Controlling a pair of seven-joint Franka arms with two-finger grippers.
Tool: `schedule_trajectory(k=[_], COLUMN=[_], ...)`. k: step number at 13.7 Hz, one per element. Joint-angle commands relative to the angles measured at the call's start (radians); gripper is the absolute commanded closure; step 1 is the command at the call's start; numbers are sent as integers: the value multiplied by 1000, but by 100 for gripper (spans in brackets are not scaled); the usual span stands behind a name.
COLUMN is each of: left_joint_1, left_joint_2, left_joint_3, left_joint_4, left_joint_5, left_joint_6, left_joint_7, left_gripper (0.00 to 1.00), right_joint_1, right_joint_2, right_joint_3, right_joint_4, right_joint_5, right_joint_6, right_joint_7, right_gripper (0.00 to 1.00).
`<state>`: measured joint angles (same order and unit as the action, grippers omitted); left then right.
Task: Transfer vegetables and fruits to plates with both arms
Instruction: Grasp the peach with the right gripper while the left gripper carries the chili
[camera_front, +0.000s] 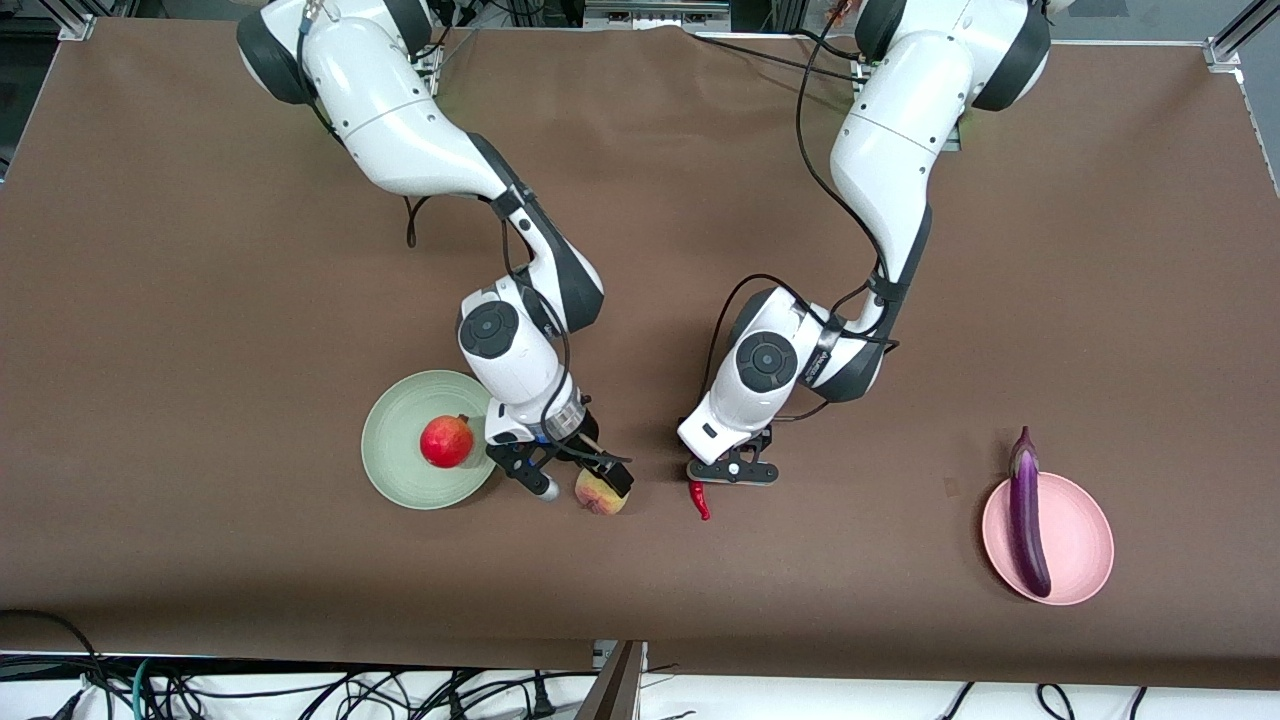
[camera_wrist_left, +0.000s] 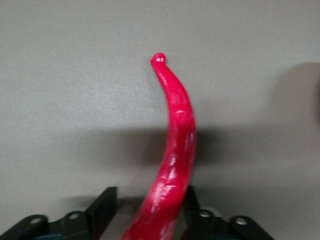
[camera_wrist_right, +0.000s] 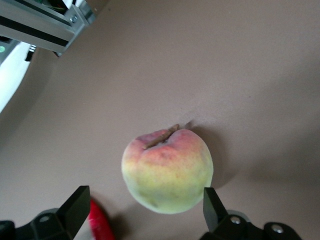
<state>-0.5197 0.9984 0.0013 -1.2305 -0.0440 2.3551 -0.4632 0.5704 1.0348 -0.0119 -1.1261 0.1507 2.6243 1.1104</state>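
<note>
- The peach (camera_wrist_right: 167, 170) sat on the worktop (camera_front: 200, 250) between the spread fingers (camera_wrist_right: 75, 209) of the right gripper (camera_front: 580, 478), touching neither; being round, it could roll off if one finger met it first.
- The chili pepper (camera_wrist_left: 172, 165) lay on the worktop with its thick end between the fingers (camera_wrist_left: 102, 202) of the left gripper (camera_front: 732, 470), which looked parted, though contact was unclear; a grip so near one end could let the glossy pepper swing or slip.
- The pomegranate (camera_front: 446, 441) rested on the green plate (camera_front: 390, 470), the eggplant (camera_front: 1028, 512) across the pink plate (camera_front: 1085, 545).
</note>
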Motion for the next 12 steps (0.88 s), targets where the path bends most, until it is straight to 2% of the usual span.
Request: schedule_trajectory(k=[1, 2, 5, 6, 7, 9, 10, 12], left_joint_1=[1, 15, 146, 186, 229, 344, 416, 499], left_joint_2=[-15, -42, -112, -127, -138, -145, -144, -136], left_joint_3=[38, 63, 68, 68, 68, 66, 57, 45], left_joint_4=[2, 0, -1, -1, 0, 8, 2, 2], left_joint_5=[-4, -4, -5, -5, -5, -17, -39, -73], left_joint_6=[-2, -16, -123, -147, -163, -165, -165, -163], left_joint_7=[37, 84, 277, 328, 378, 553, 640, 769], left_gripper=[100, 100, 100, 100, 100, 100, 100, 100], right_joint_1=[-4, -4, -6, -9, -9, -23, -33, -53], right_joint_2=[22, 34, 56, 54, 50, 36, 22, -30], right_joint_3=[1, 1, 0, 1, 1, 1, 6, 6], right_joint_4=[16, 14, 9, 9, 8, 8, 8, 9], right_joint_5=[-11, -11, -17, -16, -11, -11, -11, -10], right_joint_6=[10, 34, 94, 94, 94, 80, 35, -128], right_joint_7=[6, 3, -29, -33, -37, -43, -44, -114], right_gripper=[0, 0, 2, 9, 25, 90, 100, 100])
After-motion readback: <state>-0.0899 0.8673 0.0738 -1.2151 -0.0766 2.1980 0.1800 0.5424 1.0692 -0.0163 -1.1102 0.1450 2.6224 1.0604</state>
